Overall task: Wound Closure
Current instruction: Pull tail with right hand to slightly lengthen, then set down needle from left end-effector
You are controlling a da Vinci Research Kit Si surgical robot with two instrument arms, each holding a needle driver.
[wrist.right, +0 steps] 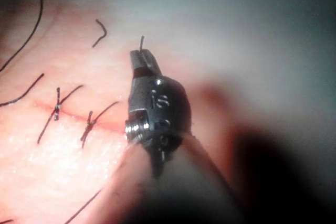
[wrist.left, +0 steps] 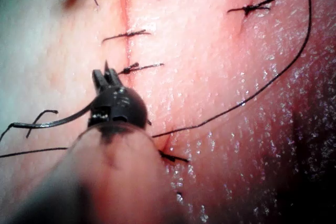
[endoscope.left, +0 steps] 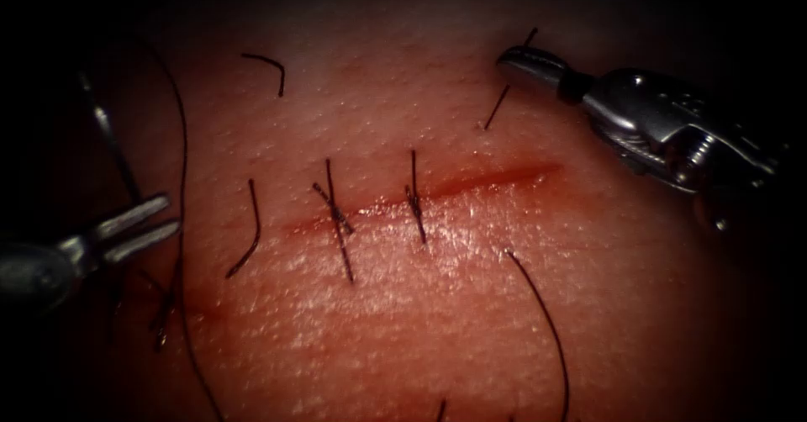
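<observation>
- Tissue [endoscope.left: 471, 304] lies farthest from the lens, with two stitches [endoscope.left: 336, 216] crossing the cut [endoscope.left: 471, 182].
- Left tool [endoscope.left: 139, 224]: fingers narrowly apart, holding the needle [endoscope.left: 113, 149] between them, left of the cut.
- Right tool [endoscope.left: 525, 60]: fingers closed on a short thread [endoscope.left: 498, 107] end.

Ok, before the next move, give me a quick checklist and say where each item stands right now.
1. Right pincer shut on the thread: ok.
2. Left pincer holding the needle: ok.
3. Needle, left of the cut above the left pincer, out of the tissue: ok.
4. Cut closed along its length: not ok; two stitches cross it, and its right end gapes.
</observation>
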